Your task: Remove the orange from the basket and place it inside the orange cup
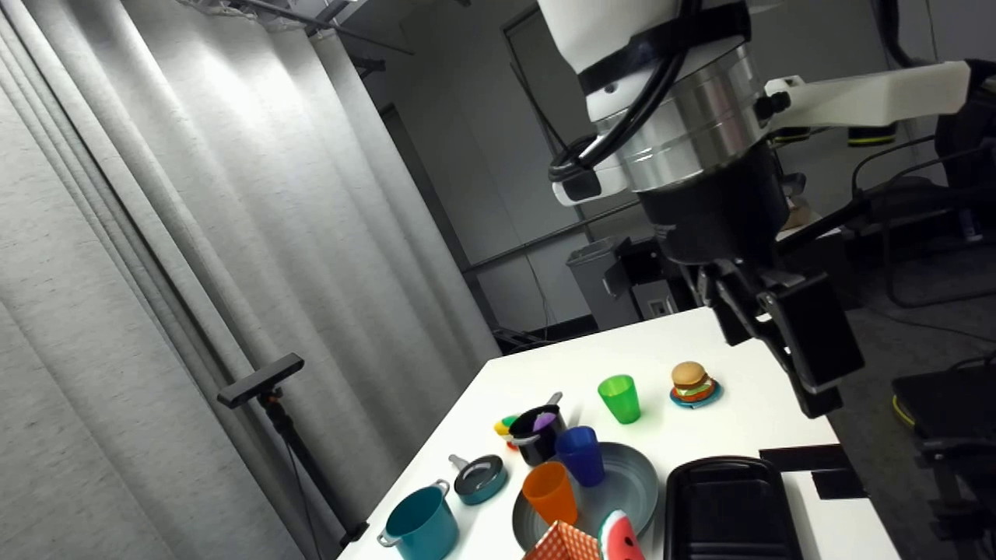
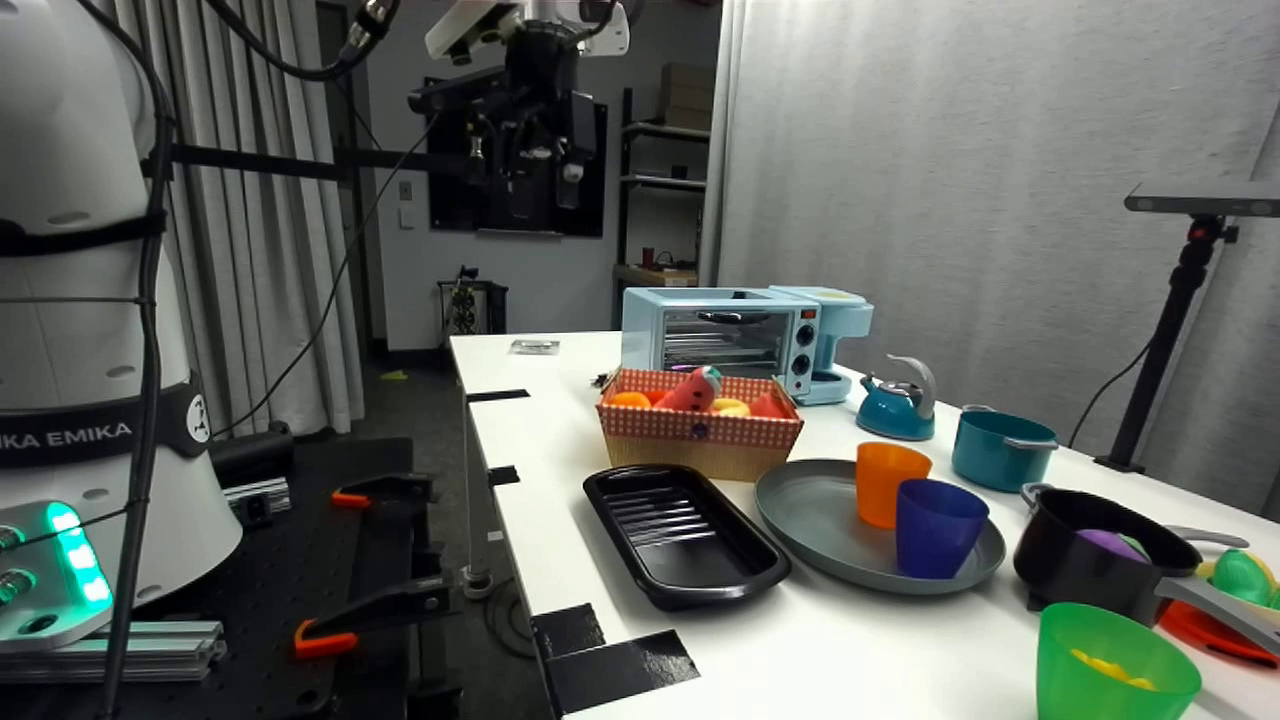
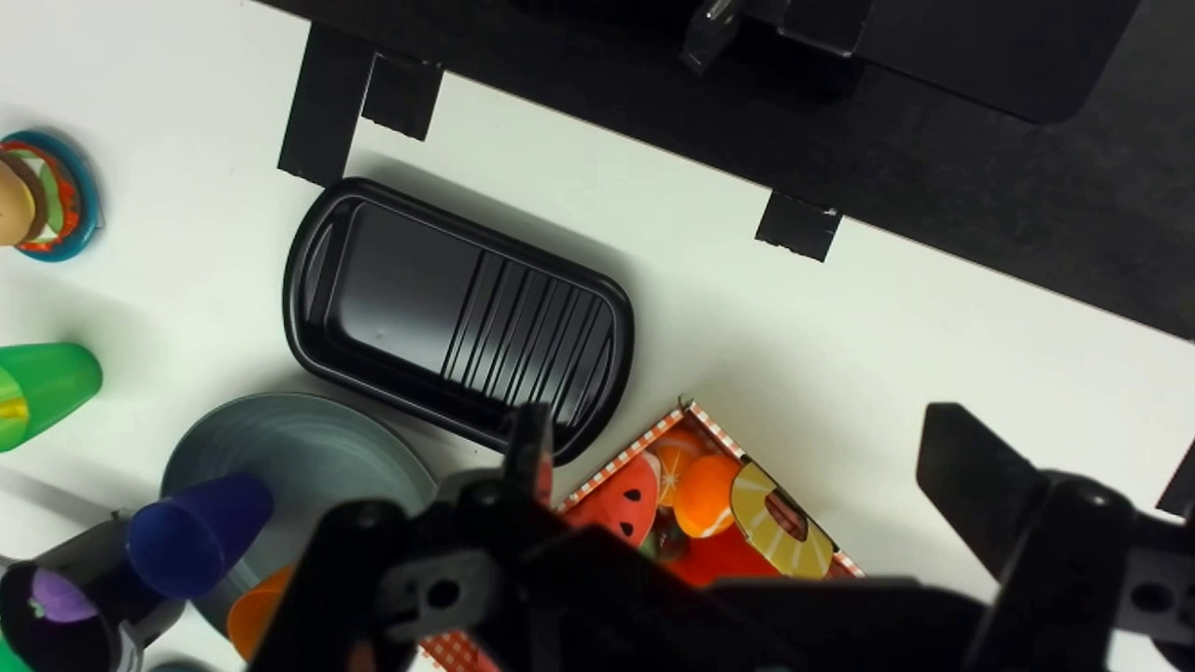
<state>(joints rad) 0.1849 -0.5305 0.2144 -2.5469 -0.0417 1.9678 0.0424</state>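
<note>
With jaws spread and empty, we should centre over the toy orange [image 3: 703, 496] in the gingham-trimmed basket [image 2: 665, 455], between the watermelon slice [image 3: 618, 504] and pineapple ring [image 3: 757, 509], drop straight down, pinch only it, and lift clear before heading for the orange cup [image 2: 885, 487].

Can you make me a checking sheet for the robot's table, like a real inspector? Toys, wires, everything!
Surface: white table with black tape at its edge.
Job's things: roundish orange in the checkered basket with other toy fruit; orange cup upright on the grey plate, near the blue cup.
Clutter: black tray, green cup with something yellow inside, teal pot, toaster oven, toy burger.
End effector: open, up in the air; nothing seen in its grip.
Cables: black, along the arm.
Surroundings: grey curtain, black stand.
</note>
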